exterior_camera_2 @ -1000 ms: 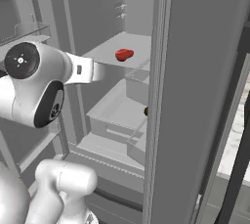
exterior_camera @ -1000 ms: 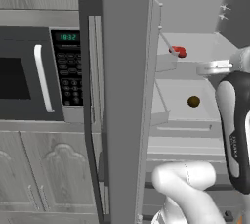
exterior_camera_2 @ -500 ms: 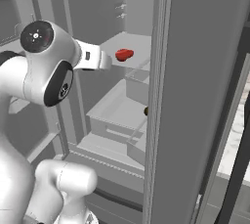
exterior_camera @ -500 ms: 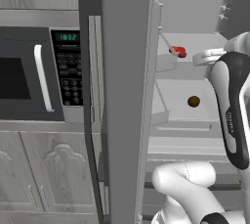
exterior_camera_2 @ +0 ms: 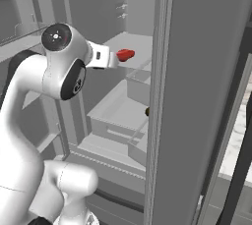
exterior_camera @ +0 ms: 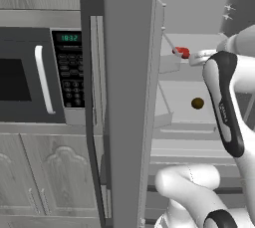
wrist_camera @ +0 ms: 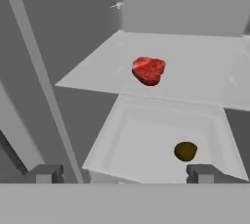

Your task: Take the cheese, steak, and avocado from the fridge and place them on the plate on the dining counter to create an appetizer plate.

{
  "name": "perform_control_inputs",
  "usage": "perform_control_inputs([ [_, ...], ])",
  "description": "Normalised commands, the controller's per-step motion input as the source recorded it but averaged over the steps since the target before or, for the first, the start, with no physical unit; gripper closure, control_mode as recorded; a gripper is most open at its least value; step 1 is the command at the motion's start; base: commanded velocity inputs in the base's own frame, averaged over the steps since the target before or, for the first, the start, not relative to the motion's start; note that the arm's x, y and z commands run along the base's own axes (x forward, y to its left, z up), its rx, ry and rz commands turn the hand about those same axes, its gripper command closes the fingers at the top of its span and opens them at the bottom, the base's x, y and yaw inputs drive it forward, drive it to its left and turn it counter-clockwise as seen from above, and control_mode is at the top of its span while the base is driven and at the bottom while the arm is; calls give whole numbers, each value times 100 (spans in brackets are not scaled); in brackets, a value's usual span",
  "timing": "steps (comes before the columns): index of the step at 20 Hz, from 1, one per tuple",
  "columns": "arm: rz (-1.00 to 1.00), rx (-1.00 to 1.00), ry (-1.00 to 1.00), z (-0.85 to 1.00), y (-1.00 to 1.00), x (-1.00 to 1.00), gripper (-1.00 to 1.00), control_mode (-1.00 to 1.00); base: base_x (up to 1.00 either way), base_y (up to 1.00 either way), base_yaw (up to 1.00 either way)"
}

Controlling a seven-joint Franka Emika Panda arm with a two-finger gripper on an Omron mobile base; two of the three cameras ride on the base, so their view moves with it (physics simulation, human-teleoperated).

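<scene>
Hand view first: my gripper (wrist_camera: pixel 123 173) sits along the bottom edge with its two dark fingertips (wrist_camera: pixel 45 173) spread wide apart and nothing between them, which is what I want this far out from anything to grab. Just above centre, the steak (wrist_camera: pixel 148 70) lies on the pale upper shelf (wrist_camera: pixel 205 78), well clear of the fingertips, so I read this as the approach, with the jaws held wide to straddle that red chunk. Lower right of centre, the avocado (wrist_camera: pixel 185 150) rests in the open drawer (wrist_camera: pixel 146 142) beneath the shelf, close above my right fingertip in the frame but a level down in the fridge. Over in the left base view, the steak (exterior_camera: pixel 182 52) shows upper right, just beside the white hand, with the avocado (exterior_camera: pixel 197 103) below it; the fridge (exterior_camera: pixel 128 97) door stands open down the middle, and the microwave (exterior_camera: pixel 35 75) sits at the left. Right base view has the steak (exterior_camera_2: pixel 125 54) just off the end of the hand, upper centre. Cheese I can't pick out; plate and counter I can't place from here.
</scene>
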Motion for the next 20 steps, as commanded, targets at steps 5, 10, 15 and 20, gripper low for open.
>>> perform_control_inputs([
  [5,0,0,0,0,-27,46,-100,-100,0,0,0],
  [10,0,0,0,0,-24,31,-100,-100,0,0,0],
  [15,0,0,1,-2,-2,34,-100,-100,0,0,0],
  [20,0,0,0,-11,0,37,-100,-100,0,0,0],
])
